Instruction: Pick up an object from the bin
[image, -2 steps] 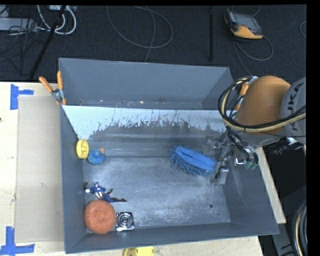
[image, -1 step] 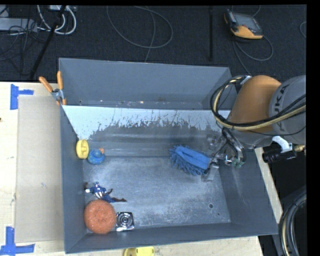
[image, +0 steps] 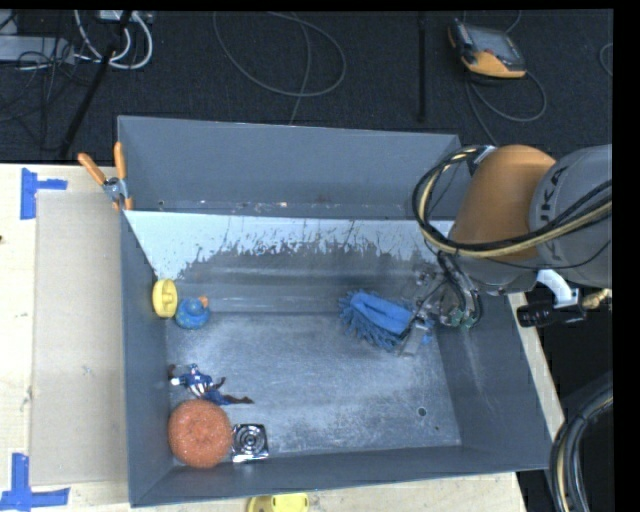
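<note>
**A:** What lies nearest the camera in the grey metal bin (image: 290, 170)?

**B:** A round orange scouring ball of coarse fibre (image: 200, 432). It sits in the near corner, well apart from the blue bristly brush head (image: 372, 317) and off to that brush's left in the view. A small shiny metal clip (image: 248, 441) touches the ball on the side facing the brush.

**A:** And a little farther back?

**B:** A small blue-and-white plastic figure (image: 200, 381) lies flat just behind the ball, also well to the left of the brush.

**A:** Farther again?

**B:** A yellow plastic disc (image: 165, 297) with a rounded blue toy (image: 192, 313) touching it. Both are by the left wall, about level with the brush and well apart from it.

**A:** The brush itself?

**B:** It lies slantwise on the bin floor, its bristles fanned out toward the view's left.

**A:** Where is the gripper (image: 422, 322)?

**B:** Low in the bin at the brush's right end, close up against it. I cannot tell whether they touch. I also cannot tell whether the gripper is spread or closed, because its tip is lost among dark metal and wiring.

**A:** Behind that?

**B:** The arm's rounded orange cover (image: 505, 195), ringed by black cables (image: 432, 205), stands beyond the brush and to its right, over the bin's right wall.
</note>
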